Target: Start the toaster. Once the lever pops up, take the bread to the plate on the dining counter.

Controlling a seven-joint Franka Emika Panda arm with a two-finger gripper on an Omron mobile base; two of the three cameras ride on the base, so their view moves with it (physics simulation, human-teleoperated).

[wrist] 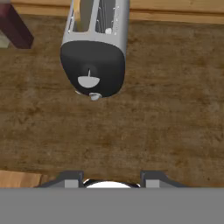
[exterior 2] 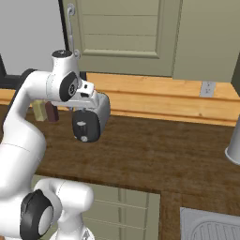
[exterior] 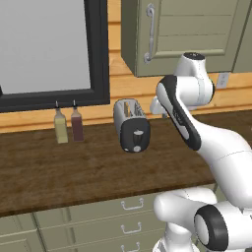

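The silver toaster (wrist: 94, 39) stands on the dark wooden worktop (wrist: 166, 109), its black face (exterior: 135, 135) turned toward me. The face carries a light grey half-round lever. A small greyish knob (wrist: 94, 96) juts out at the face's lower edge. A tan slice of bread (wrist: 77, 9) stands in the toaster's left slot. My gripper (wrist: 113, 178) hovers above the worktop just in front of the toaster, open, with nothing between its fingertips. The plate and the dining counter are out of view.
Two slim bottles (exterior: 60, 127) (exterior: 77, 125) stand left of the toaster under a black-framed window (exterior: 98, 54). A green wall cabinet (exterior: 182, 34) hangs above. A grey cylinder (exterior 2: 234, 149) and a sink (exterior 2: 211, 227) lie to the right. Drawers (exterior: 130, 204) front the worktop.
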